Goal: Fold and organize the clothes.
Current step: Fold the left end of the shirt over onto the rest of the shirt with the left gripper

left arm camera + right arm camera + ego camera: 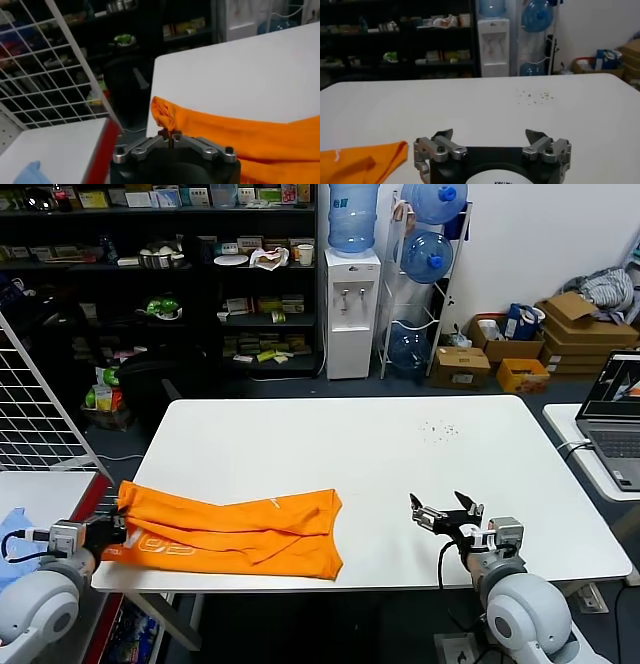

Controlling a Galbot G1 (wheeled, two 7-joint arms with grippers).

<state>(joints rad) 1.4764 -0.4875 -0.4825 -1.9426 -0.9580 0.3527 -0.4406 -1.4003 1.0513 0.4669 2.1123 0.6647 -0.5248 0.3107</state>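
While the head view looks down: the orange T-shirt [235,532], folded into a long soft band, lies on the white table [380,454].
Left gripper [112,527]: pinched on the shirt's end at the table's edge (white lettering beside it).
Right gripper [440,514]: fingers spread wide, well apart from the shirt.
Left wrist view: bunched orange fabric [167,117] caught between the closed fingertips [171,136].
Right wrist view: spread gripper [490,136] holds nothing; the shirt's corner [367,160] lies off to one side.

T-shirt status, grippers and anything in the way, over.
Left gripper shut on T-shirt at its left end, table edge. Right gripper open, empty, off the shirt's right. Shirt folded into a long strip. Nothing in the way.
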